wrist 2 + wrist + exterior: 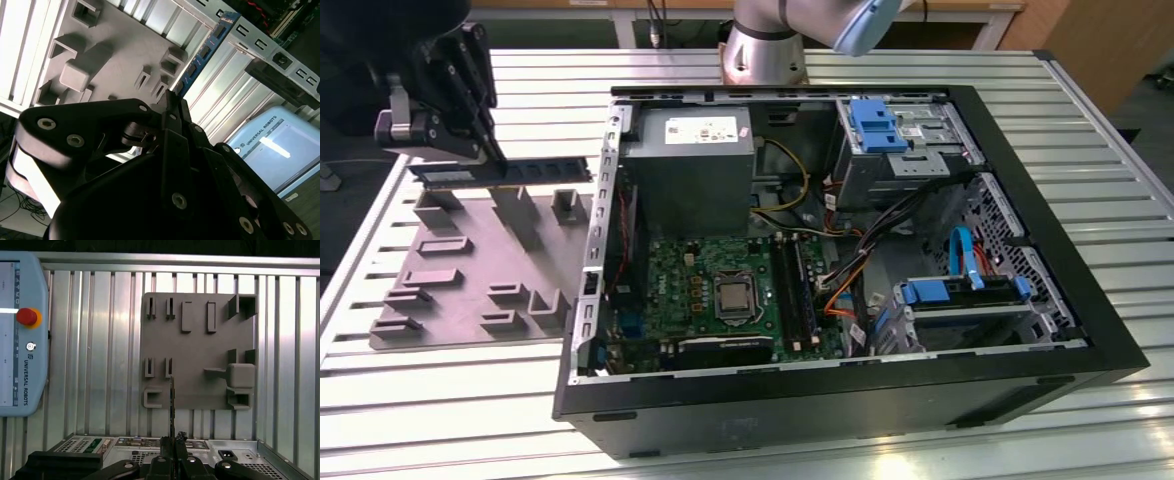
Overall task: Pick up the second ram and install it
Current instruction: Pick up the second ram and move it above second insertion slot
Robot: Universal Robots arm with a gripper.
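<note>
A slatted metal table [454, 400] carries an open computer case [854, 412] with its green motherboard [678, 290] exposed, and a grey fixture plate [467, 275] lies just beside the case on the exterior view's left. Over that plate, outside the case, the gripper [491, 160] has its fingers clamped on the second ram [540, 171]; the strip lies level and lengthwise in the exterior view and appears edge-on in the first wrist view
</note>
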